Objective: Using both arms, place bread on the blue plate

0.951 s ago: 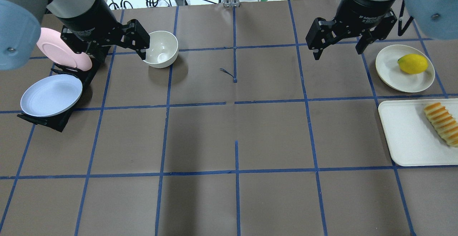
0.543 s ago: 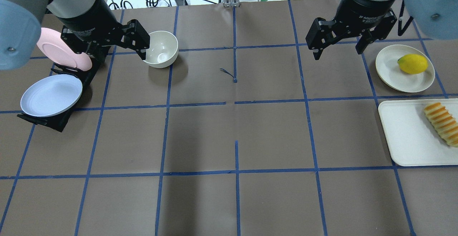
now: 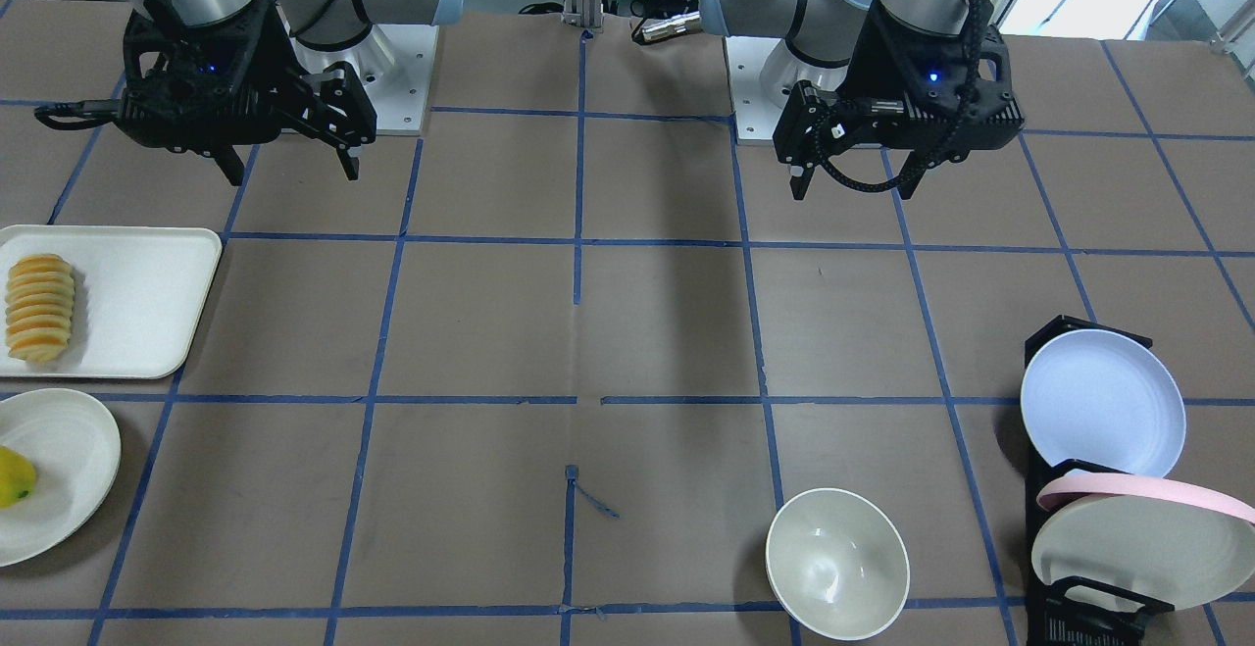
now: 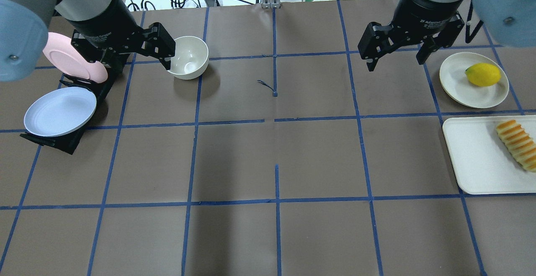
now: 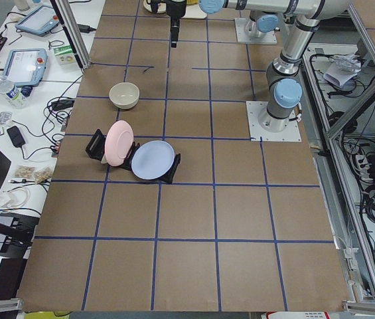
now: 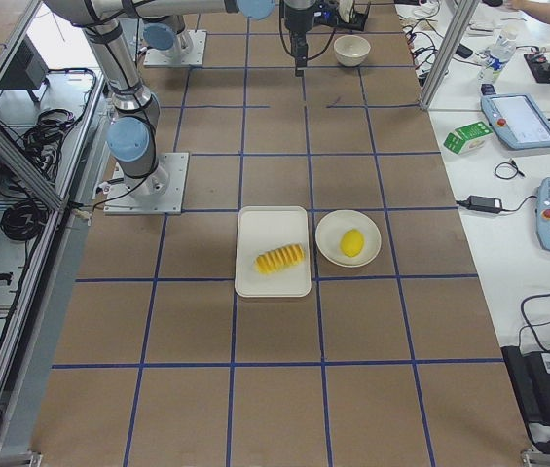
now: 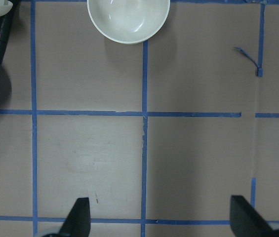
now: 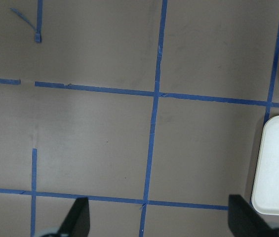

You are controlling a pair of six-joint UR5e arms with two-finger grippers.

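The bread (image 4: 518, 144), a ridged orange-yellow loaf, lies on a white tray (image 4: 473, 158) at the table's right edge; it also shows in the front view (image 3: 39, 308) and the right side view (image 6: 279, 259). The blue plate (image 4: 60, 111) leans tilted in a black rack (image 4: 63, 142) at the far left, also in the front view (image 3: 1101, 401). My left gripper (image 4: 136, 63) hovers open and empty high above the table, its fingertips (image 7: 77, 219) wide apart. My right gripper (image 4: 395, 63) hovers open and empty to the left of the lemon plate and far from the bread.
A white bowl (image 4: 188, 57) stands on the table, far below the left gripper. A pink plate (image 4: 73, 56) leans in the same rack behind the blue plate. A yellow lemon (image 4: 483, 74) sits on a cream plate (image 4: 460, 85) beyond the tray. Blue tape lines grid the brown table.
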